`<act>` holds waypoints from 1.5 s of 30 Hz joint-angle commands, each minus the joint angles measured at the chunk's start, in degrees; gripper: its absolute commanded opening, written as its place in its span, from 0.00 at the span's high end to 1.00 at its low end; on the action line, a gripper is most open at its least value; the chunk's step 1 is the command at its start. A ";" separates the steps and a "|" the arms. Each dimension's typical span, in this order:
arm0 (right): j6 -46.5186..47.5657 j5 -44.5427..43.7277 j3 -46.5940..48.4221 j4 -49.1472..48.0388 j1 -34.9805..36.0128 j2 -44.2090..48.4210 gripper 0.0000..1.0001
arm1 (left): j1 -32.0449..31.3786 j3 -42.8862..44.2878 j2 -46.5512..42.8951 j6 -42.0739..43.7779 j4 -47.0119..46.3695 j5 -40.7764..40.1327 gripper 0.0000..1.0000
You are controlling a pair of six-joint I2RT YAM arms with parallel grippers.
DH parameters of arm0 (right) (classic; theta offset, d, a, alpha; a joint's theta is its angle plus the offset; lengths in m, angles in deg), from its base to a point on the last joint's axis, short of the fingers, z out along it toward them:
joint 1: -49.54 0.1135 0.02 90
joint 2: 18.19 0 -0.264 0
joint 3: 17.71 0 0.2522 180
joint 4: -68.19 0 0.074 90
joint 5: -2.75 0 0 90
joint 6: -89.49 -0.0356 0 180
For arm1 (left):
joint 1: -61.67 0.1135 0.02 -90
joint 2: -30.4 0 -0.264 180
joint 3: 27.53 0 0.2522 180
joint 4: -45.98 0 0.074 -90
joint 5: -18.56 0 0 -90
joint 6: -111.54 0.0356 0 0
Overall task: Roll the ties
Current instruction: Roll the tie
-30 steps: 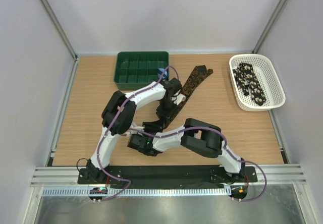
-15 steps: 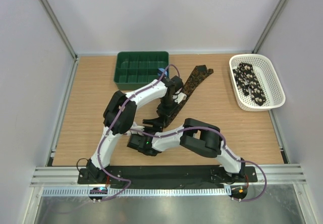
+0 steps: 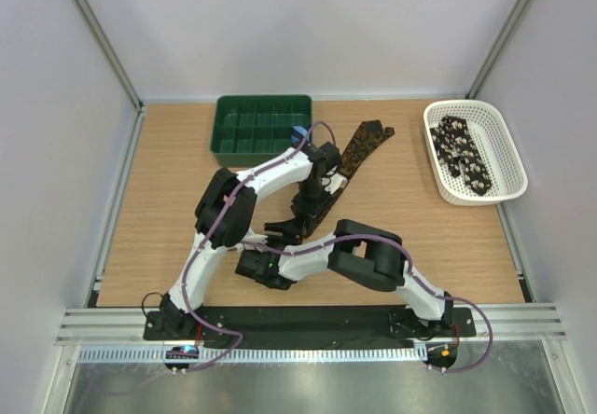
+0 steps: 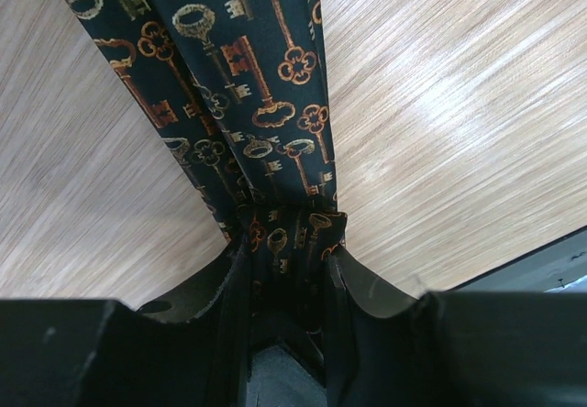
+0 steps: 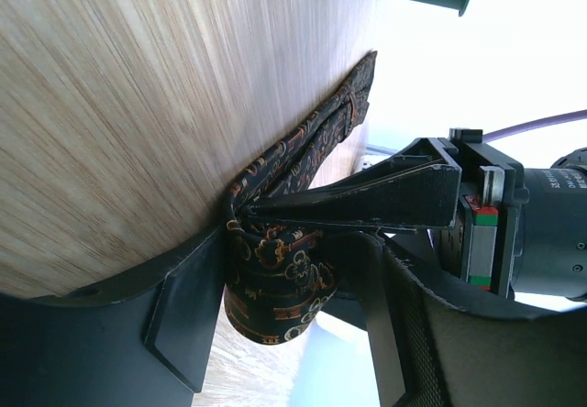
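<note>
A dark tie (image 3: 360,147) printed with orange keys lies slantwise on the wooden table, its pointed end at the far right. Its near end is wound into a small roll (image 5: 280,283). My left gripper (image 3: 309,211) comes down on that end and is shut on the tie (image 4: 229,77), with the fabric pinched between its fingers (image 4: 229,288). My right gripper (image 5: 293,242) reaches in from the near side. Its jaws stand open around the roll, which rests against one finger (image 5: 188,306). A black tie with pale spots (image 3: 462,153) lies bunched in the white basket (image 3: 511,167).
A green compartment tray (image 3: 263,125) stands at the back, with a small blue roll (image 3: 298,135) at its right corner. The white basket sits at the far right. Both arms cross over the table's middle, and the left gripper's finger (image 5: 367,201) lies close to the right jaws.
My right gripper's jaws have widened around the roll. The left gripper has stayed in place, still holding the tie.
</note>
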 commanded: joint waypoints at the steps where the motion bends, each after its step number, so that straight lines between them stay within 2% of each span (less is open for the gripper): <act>1: -4.62 8.45 -1.84 3.89 -3.07 -4.27 0.51 | -0.73 -1.83 1.65 1.81 14.01 1.72 0.78; 5: -4.71 7.92 -0.96 4.24 -3.51 -4.97 0.73 | -0.91 -3.75 1.74 2.43 14.37 1.98 0.74; 6: -4.71 6.87 -0.87 4.07 -3.51 -5.06 0.83 | -0.91 -4.28 1.74 2.60 14.28 2.77 0.73; 8: -4.71 6.69 -0.61 3.89 -3.68 -4.97 0.90 | -0.99 -4.73 1.74 2.69 13.85 2.51 0.73; 9: -4.71 6.78 -0.52 3.72 -3.68 -4.97 0.98 | -0.99 -4.99 1.74 2.61 13.15 2.51 0.73; 15: -4.88 7.74 -0.43 3.45 -3.86 -3.92 0.99 | -0.99 -2.36 0.33 1.90 10.94 2.51 0.61; 20: -4.80 8.36 -0.52 3.01 -3.68 -3.13 0.99 | -0.99 0.10 0.33 1.90 11.91 1.55 0.55; 24: -4.79 9.32 -1.13 2.48 -3.60 -1.81 0.99 | -0.99 1.86 -0.10 1.47 10.77 1.63 0.45; 32: -5.06 10.12 -0.96 2.40 -3.51 -0.75 0.99 | -0.56 7.14 -0.63 0.06 8.75 -0.12 0.43; 45: -4.97 11.17 -0.87 2.05 -3.07 0.83 0.99 | 4.10 7.23 -11.61 -3.89 -7.77 -5.13 0.34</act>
